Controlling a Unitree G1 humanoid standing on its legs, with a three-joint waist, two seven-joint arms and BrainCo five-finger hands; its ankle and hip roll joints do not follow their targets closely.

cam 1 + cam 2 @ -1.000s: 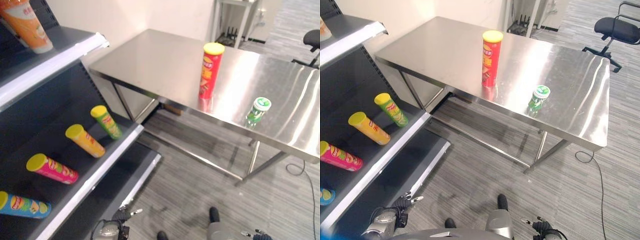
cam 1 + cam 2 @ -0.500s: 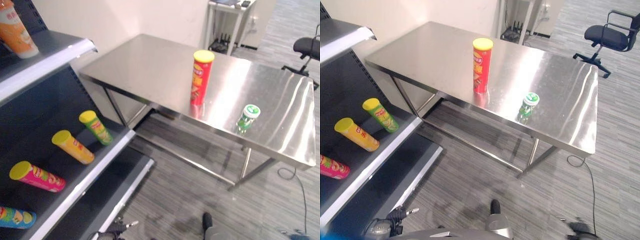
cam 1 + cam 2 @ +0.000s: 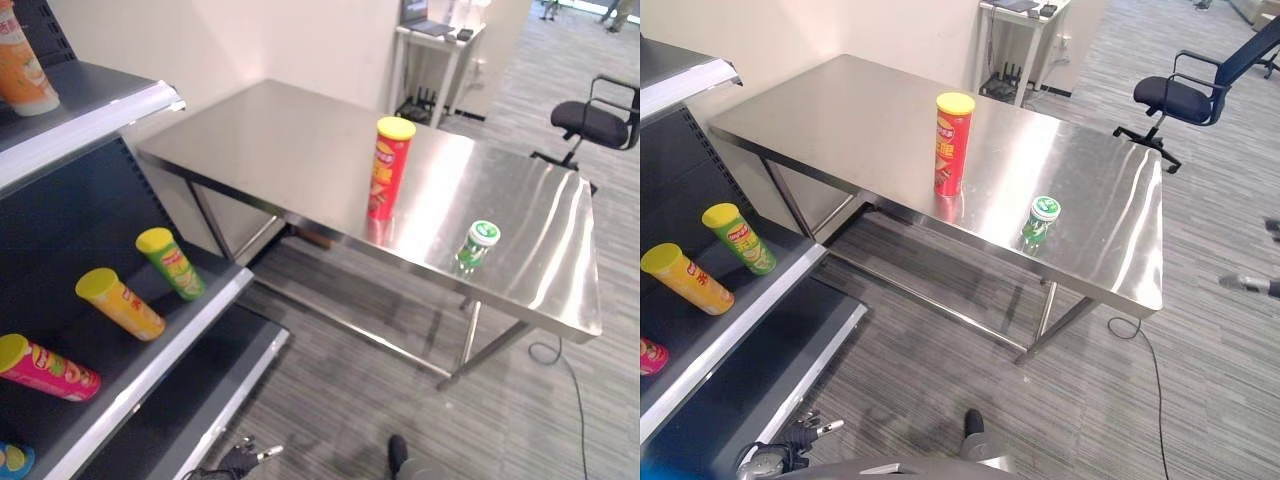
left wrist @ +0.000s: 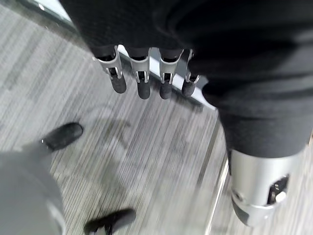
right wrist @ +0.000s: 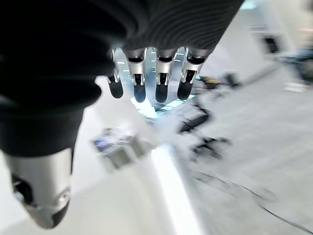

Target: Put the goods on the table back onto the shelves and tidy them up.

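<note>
Stainless-steel table with reflective tabletop, standing on grey striped carpet floor beside dark shelving unit with white edge strips. On tabletop: tall red cylindrical snack can with yellow lid, upright, near the front edge about midway along it; small green tub with white-and-green lid, upright, near the same edge, closer to the right front corner, well apart from the red can. On middle shelf, standing upright with lids on top: green can with yellow lid, yellow-orange can with yellow lid, pink can with yellow lid, set apart from one another in a row; blue can partly visible at the end of the row. On upper shelf: orange upright container, partly cut off. Black office chair on the floor beyond the far right corner of the table. Left hand in its wrist view: fingers straight and spread, empty, floor beneath. Right hand in its wrist view: fingers straight, apart, holding nothing; background blurred, not readable.
</note>
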